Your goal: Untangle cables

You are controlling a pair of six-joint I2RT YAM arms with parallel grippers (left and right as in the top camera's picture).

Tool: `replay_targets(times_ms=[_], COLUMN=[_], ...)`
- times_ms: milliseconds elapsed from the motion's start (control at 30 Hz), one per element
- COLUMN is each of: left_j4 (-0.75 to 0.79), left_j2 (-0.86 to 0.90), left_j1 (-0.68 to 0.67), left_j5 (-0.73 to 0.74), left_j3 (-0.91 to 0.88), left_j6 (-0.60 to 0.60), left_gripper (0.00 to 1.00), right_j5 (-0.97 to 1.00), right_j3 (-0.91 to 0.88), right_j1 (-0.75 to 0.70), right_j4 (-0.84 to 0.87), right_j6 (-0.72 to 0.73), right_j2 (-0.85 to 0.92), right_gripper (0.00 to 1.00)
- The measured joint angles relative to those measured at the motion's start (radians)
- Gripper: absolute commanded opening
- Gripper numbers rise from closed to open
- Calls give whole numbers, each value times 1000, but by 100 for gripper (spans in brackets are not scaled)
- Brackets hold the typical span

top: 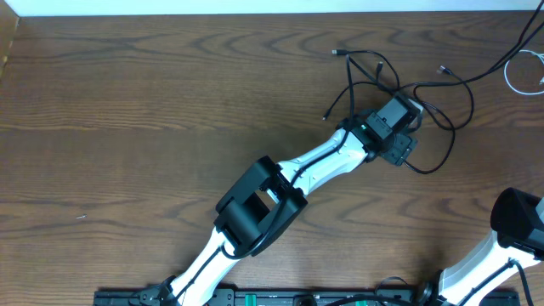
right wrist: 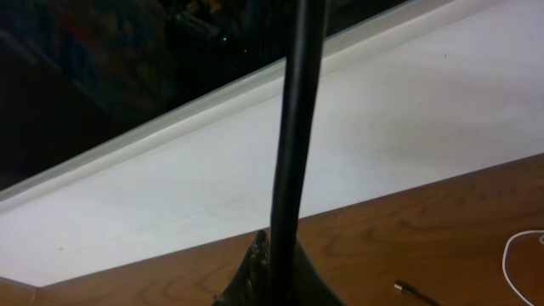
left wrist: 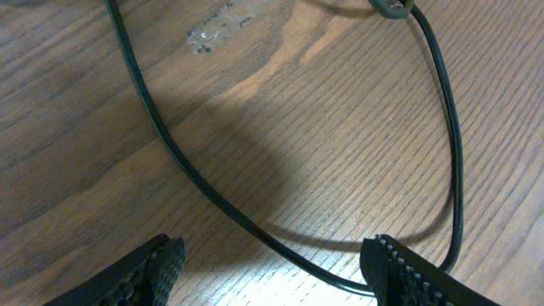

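Table: brown wood-grain top (top: 127, 127), a white strip along its far edge
Black cable: a thin cord (top: 361, 53) lying in loose crossing loops on the far right part of the table, with small plug ends sticking out of the heap toward the left and the right
Black cable, close up: in the left wrist view one strand (left wrist: 161, 127) curves down across the wood and another comes back up on the right, so together they make a wide loop
White cable: a thin pale cord (top: 508, 76) at the far right edge of the table, apart from the black heap; only part of it is in the overhead view
Left arm: stretched diagonally from the near edge to the black heap
Left gripper: directly over the black loops (top: 412, 109), its two fingers spread wide (left wrist: 274, 259), the low bend of the black strand running across the gap between them; nothing is clamped
Right arm: folded at the near right corner (top: 517, 223), well apart from the black heap
Right gripper: fingers pressed together into one point (right wrist: 270, 272); a thick blurred dark strand rises straight up from that point, and I cannot tell if it is pinched
Right wrist view, beyond: a curve of white cable (right wrist: 507, 259) and a small dark plug end (right wrist: 412, 291) on the wood
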Motion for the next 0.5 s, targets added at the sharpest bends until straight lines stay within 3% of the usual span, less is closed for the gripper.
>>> replay_targets(times_ms=[500], left_j4=[50], left_j2=[61], left_j1=[-21], left_j5=[-89], left_j3=[-15], left_j6=[48], left_gripper=[72], right_j5=[0], right_j3=[0], right_j1=[0], right_j4=[-32], right_j6=[0], right_j2=[0], right_gripper=[1])
